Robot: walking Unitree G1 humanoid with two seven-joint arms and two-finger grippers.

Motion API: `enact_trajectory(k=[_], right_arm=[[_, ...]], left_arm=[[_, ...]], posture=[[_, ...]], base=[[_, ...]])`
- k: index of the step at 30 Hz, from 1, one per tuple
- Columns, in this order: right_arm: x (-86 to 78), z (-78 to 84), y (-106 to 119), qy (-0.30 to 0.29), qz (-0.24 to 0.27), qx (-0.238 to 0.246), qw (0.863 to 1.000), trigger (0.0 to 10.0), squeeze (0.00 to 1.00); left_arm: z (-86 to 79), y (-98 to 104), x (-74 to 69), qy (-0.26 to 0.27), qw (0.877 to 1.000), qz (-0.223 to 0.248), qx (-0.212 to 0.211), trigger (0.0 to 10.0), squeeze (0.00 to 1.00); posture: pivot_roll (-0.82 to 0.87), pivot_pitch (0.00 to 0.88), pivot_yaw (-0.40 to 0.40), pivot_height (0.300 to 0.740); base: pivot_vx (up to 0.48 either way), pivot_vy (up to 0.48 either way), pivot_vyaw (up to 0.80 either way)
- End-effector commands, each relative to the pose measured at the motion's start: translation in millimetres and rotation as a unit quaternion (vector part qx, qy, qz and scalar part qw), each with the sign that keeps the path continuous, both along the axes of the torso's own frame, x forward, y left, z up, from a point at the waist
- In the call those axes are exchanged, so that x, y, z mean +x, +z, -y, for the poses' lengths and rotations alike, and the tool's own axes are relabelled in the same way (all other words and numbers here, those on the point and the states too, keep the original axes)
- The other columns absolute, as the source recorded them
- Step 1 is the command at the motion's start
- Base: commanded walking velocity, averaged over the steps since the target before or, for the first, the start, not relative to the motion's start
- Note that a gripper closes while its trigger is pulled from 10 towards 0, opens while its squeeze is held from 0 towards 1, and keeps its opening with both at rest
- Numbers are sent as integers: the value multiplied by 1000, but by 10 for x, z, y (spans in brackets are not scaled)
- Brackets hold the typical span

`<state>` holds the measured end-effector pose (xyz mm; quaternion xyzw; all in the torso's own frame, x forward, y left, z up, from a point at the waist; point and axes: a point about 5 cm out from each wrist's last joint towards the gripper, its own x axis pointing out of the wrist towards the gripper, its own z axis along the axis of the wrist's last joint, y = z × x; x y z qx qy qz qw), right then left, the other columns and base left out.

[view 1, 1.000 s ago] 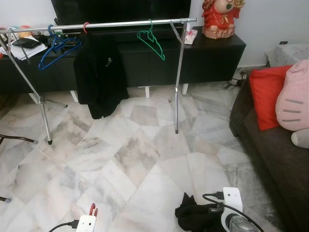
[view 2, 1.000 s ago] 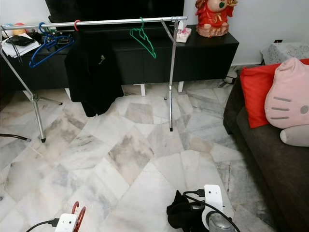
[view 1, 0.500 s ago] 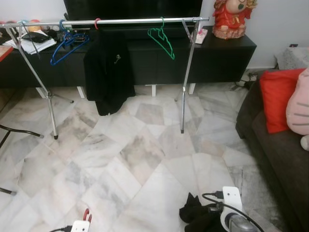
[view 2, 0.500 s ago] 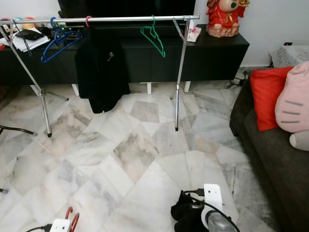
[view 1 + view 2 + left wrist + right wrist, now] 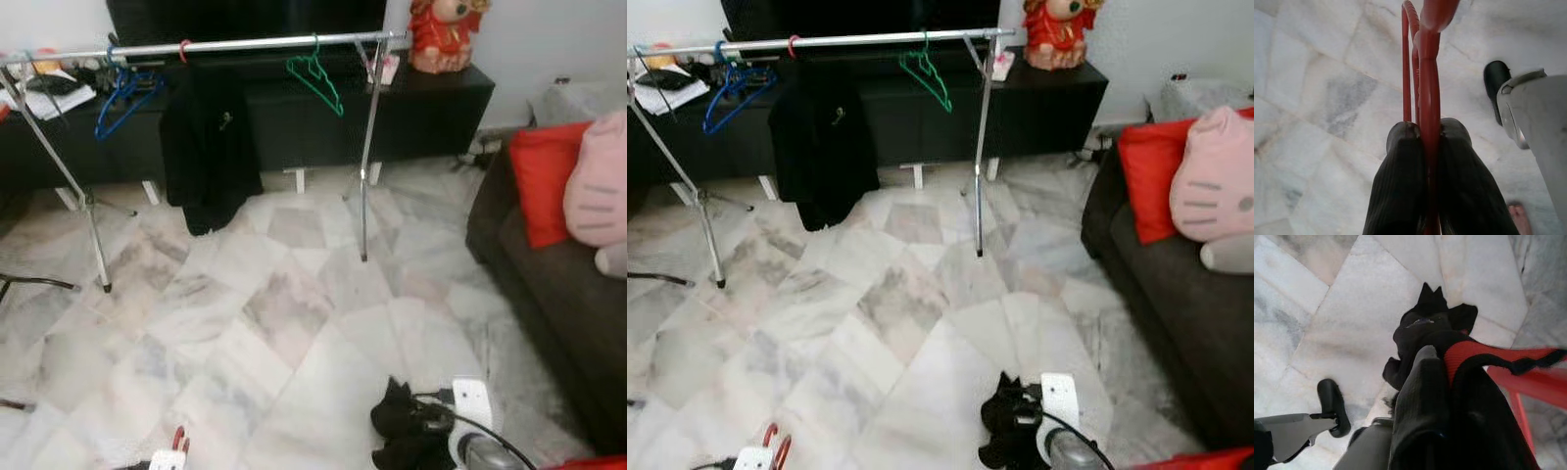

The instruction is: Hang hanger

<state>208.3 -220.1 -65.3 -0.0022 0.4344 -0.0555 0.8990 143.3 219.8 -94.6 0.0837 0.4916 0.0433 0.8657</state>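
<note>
A red hanger [image 5: 1427,58] is pinched by its hook between the two black fingers of my left gripper [image 5: 1425,139], which is shut on it low over the marble floor. My right gripper [image 5: 1444,367] is shut on a black garment [image 5: 1425,328] with a red band. From the head, the red hook [image 5: 178,439] and the black garment [image 5: 404,431] show at the bottom edge. Ahead stands a silver clothes rack [image 5: 245,44] with a blue hanger [image 5: 122,93], a black jacket [image 5: 208,147] and a green hanger [image 5: 315,80].
A dark sofa [image 5: 549,284] with a red cushion [image 5: 537,181] and a pink cushion [image 5: 598,181] lines the right side. A black TV cabinet [image 5: 421,108] with a red figurine [image 5: 441,34] stands behind the rack. The rack's legs [image 5: 364,196] reach the floor.
The head views have shifted and gone blurred, so the camera moved. Both grippers keep their hold, the left on the hanger and the right on the black garment, at the bottom edge.
</note>
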Motion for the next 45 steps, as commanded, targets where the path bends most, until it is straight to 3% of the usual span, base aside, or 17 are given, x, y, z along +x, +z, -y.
enact_trajectory(k=[1,11,45], right_arm=[[22,-18,10,2,5,2,1000,10000,0],[28,-16,14,3,5,1,1000,10000,0],[29,-22,13,2,5,2,1000,10000,0]], left_arm=[[-23,-21,-70,-1,1000,-11,5,10000,0],[-47,-14,-64,0,1000,-10,7,10000,0],[-62,-17,-80,-1,1000,-12,8,10000,0]], posture=[[-82,74,9,740],[-81,73,8,740],[-75,67,9,740]], base=[[0,270,0],[-24,267,0],[-245,264,0]])
